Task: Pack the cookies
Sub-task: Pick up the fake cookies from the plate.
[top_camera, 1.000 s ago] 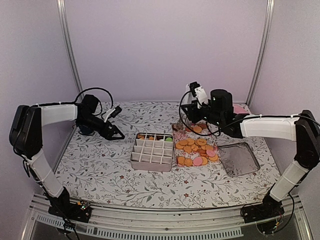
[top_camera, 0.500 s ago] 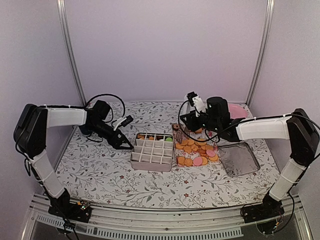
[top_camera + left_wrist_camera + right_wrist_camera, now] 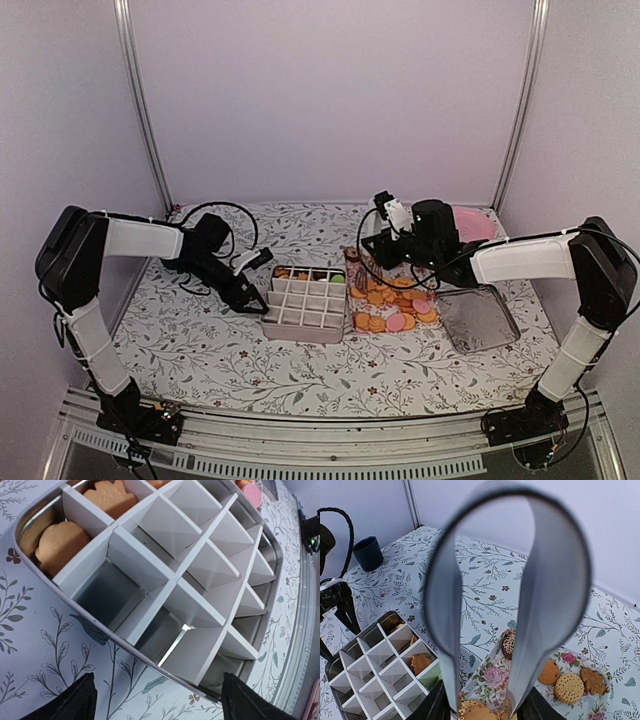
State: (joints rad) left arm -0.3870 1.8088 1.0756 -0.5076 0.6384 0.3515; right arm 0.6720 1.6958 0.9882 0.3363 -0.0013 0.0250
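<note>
Left claw (image 3: 160,705) gapes wide, nothing between its fingers, low beside the left edge of the divided tin (image 3: 135,555). Right claw (image 3: 482,707) is clamped on grey tongs (image 3: 560,580) (their loop blurred, close to the lens), above the floral tray (image 3: 490,675). The cookies (image 3: 392,300) lie heaped on that tray, just right of the tin. A few sit in its far cells.

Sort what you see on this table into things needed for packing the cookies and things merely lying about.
Needed: small round orange-tan and pink cookies; silver tin with white grid dividers; flat silver tin lid; grey looped metal tongs.
Lying about: dark blue cup; large pink plate.
</note>
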